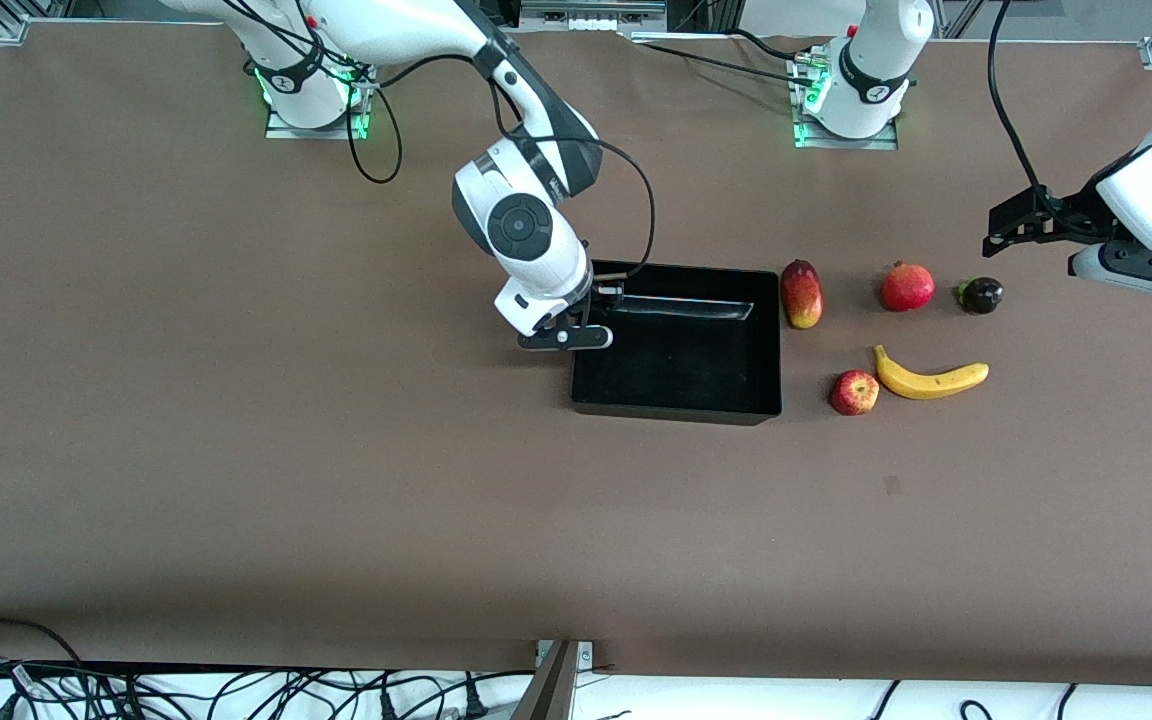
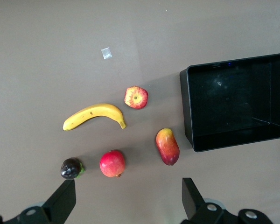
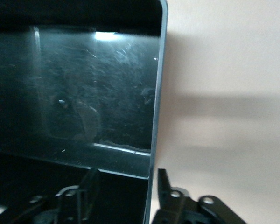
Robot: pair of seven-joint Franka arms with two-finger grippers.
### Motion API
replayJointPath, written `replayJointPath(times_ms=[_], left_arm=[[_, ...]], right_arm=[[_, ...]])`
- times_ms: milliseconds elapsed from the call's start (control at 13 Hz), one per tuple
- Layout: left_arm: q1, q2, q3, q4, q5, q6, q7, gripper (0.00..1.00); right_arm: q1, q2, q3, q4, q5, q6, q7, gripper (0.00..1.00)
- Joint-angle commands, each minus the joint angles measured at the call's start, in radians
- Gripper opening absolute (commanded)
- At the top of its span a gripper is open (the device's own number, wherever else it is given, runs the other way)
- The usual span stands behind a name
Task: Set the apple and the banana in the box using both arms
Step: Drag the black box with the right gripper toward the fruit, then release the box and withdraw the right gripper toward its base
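Observation:
The apple (image 1: 854, 392) lies on the table beside the banana (image 1: 931, 378), both off the box's end toward the left arm. The black box (image 1: 676, 408) is empty. My right gripper (image 1: 591, 310) is open at the box's end toward the right arm, one finger inside the wall (image 3: 156, 93) and one outside (image 3: 126, 186). My left gripper (image 1: 1001, 230) is open and empty in the air over the table by the dark fruit. Its wrist view shows the apple (image 2: 136, 97), the banana (image 2: 93, 115) and the box (image 2: 186, 112) past its wide-apart fingers (image 2: 127, 198).
A red-and-yellow mango (image 1: 802, 293) lies just beside the box. A pomegranate (image 1: 907, 287) and a small dark fruit (image 1: 980, 295) lie in a row with it, farther from the front camera than the apple and banana. A small tape mark (image 1: 893, 486) is on the table.

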Motion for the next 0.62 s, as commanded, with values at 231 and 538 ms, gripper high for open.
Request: replayJointPath(times_ms=[231, 538], left_arm=[[0.008, 0.015, 0.002, 0.021, 0.024, -0.001, 0.015, 1.0], [0.019, 0.059, 0.008, 0.008, 0.01, 0.038, 0.014, 1.0]], right_arm=[[-0.021, -0.233, -0.296, -0.015, -0.008, -0.425, -0.333, 1.0], [-0.019, -0.299, -0.639, -0.015, -0.008, -0.597, -0.542, 1.0]])
